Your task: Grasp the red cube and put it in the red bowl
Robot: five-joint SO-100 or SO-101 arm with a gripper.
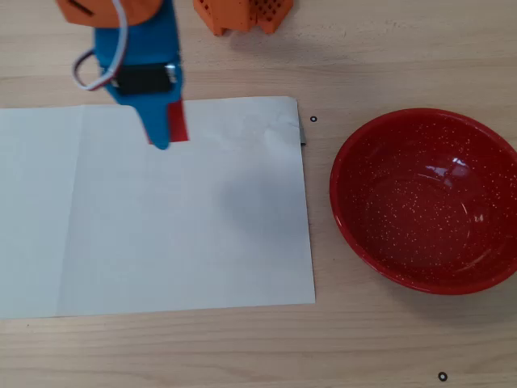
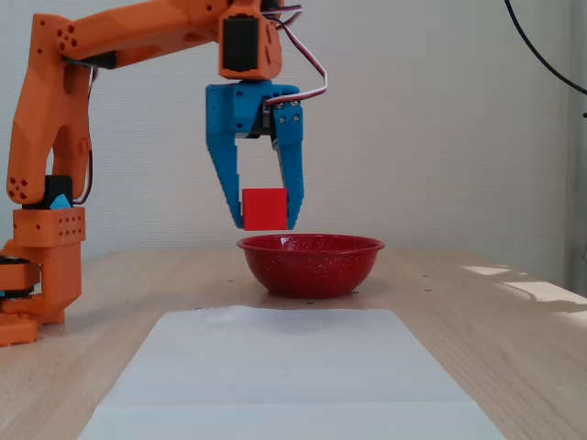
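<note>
My blue gripper (image 2: 265, 220) is shut on the red cube (image 2: 265, 209) and holds it in the air, well above the table. In the overhead view the gripper (image 1: 166, 137) hangs over the far edge of the white paper, and only a red sliver of the cube (image 1: 178, 121) shows beside the blue finger. The red bowl (image 1: 428, 198), glossy with white flecks, stands empty on the table to the right of the paper. In the fixed view the bowl (image 2: 310, 264) sits behind and below the held cube.
A white paper sheet (image 1: 161, 234) covers the left and middle of the wooden table. The orange arm base (image 2: 41, 266) stands at the left in the fixed view. An orange part (image 1: 242, 14) sits at the top edge of the overhead view.
</note>
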